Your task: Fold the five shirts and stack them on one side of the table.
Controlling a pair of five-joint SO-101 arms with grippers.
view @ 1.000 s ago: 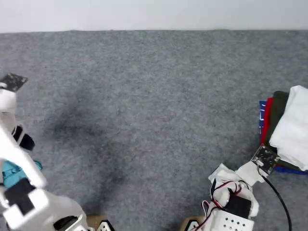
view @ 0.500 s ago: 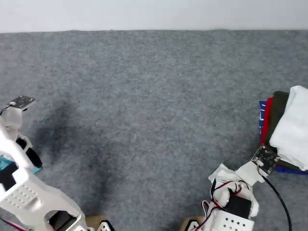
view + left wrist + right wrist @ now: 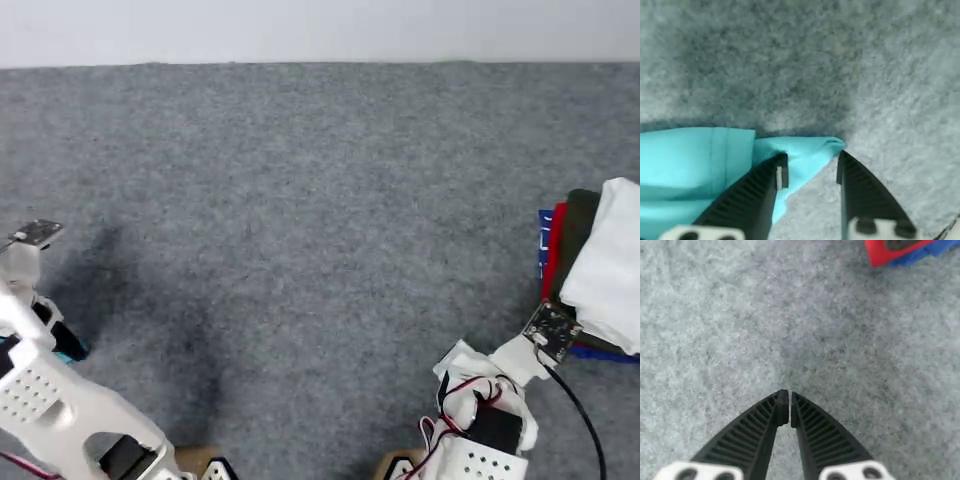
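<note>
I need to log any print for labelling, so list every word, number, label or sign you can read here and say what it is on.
No text can be read in any view.
blue shirt: pale marks on its edge, too small to read.
turquoise shirt: no print on the part that shows.
small board on the right arm: no legible marking.
</note>
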